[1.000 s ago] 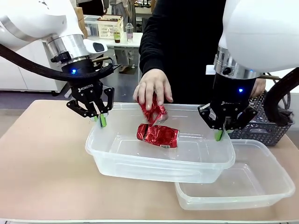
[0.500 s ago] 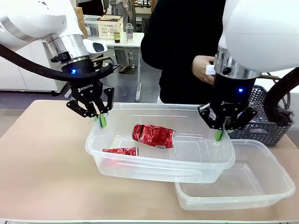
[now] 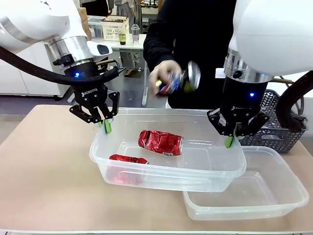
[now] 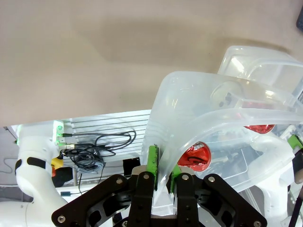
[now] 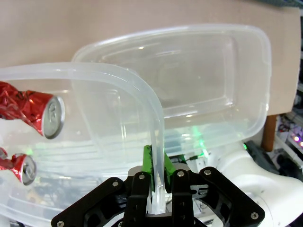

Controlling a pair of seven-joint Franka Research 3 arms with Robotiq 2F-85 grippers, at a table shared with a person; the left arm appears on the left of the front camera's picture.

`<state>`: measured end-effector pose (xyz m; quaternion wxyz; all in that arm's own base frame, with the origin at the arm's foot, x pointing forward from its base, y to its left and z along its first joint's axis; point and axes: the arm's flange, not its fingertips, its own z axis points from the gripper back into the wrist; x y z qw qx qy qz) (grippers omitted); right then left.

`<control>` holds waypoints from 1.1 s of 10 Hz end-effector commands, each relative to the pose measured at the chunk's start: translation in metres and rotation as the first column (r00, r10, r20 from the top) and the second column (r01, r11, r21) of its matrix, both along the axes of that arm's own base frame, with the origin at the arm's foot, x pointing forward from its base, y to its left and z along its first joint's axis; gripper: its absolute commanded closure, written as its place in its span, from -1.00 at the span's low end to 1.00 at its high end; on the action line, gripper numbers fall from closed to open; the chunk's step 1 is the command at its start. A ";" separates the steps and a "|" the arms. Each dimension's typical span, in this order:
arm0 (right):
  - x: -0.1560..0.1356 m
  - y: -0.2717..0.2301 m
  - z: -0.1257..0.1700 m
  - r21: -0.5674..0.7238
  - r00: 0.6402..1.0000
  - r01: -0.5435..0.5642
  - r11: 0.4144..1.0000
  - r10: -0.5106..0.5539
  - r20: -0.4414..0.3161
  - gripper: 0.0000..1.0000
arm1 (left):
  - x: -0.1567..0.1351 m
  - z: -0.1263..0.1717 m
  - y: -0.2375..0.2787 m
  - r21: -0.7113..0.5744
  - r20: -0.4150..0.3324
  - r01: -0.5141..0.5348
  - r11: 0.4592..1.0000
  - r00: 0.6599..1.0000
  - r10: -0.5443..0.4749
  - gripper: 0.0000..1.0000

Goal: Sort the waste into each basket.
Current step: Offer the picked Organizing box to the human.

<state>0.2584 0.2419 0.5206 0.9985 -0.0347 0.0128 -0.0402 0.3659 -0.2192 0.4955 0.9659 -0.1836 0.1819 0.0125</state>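
Both grippers pinch the rim of a large clear tub [image 3: 205, 172] and hold it level. My left gripper [image 3: 104, 125] is shut on its left rim, my right gripper [image 3: 228, 141] on its right rim. Two crushed red cans lie inside: one in the middle [image 3: 160, 142], one at the front left [image 3: 128, 159]. A person's hand [image 3: 164, 73] holds a blurred, silver-ended can [image 3: 186, 79] above the tub's far edge. The left wrist view shows the left gripper [image 4: 161, 166] clamping the thin wall, with a red can [image 4: 196, 158] behind it. In the right wrist view the right gripper [image 5: 155, 171] grips the rim, well away from both cans [image 5: 33, 111].
A second, empty clear tub [image 3: 274, 203] sits on the table at the front right, partly under the held one; it also shows as the lower tub [image 5: 199, 80] in the right wrist view. A dark lattice basket [image 3: 279, 133] stands at the right edge.
The person dropped a red can into the tub, where it settled at the front left. The hand withdrew and has returned with another can. Both arms held still.
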 end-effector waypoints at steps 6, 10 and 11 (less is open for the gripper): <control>0.000 0.005 0.002 0.004 1.000 -0.022 1.000 0.022 -0.013 0.89 | -0.001 0.005 0.000 -0.019 0.007 -0.008 1.000 1.000 0.008 0.83; 0.000 0.005 0.002 0.004 1.000 -0.022 1.000 0.022 -0.013 0.89 | -0.001 0.005 0.000 -0.019 0.007 -0.008 1.000 1.000 0.008 0.83; 0.000 0.005 0.002 0.004 1.000 -0.022 1.000 0.022 -0.013 0.89 | -0.001 0.005 0.000 -0.019 0.007 -0.008 1.000 1.000 0.008 0.83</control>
